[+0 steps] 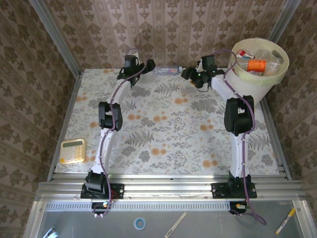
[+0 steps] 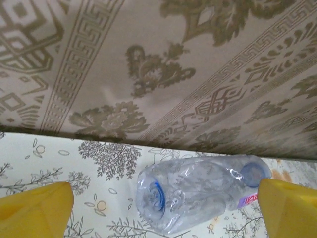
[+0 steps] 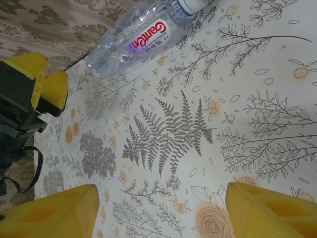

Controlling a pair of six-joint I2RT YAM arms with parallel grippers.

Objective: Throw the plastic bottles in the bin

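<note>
Left gripper (image 2: 163, 208) wide open, straddling crushed clear bottle (image 2: 198, 193) at lower centre (light, crackly, slippery); pinch across dented mid-body, not tapered cap end.

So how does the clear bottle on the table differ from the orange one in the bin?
Place: the clear bottle lies on the table by the back wall; the orange bottle sits inside the bin. Look: clear bottle is see-through with a white label; orange bottle is bright orange. Both look tipped on their sides.
</note>
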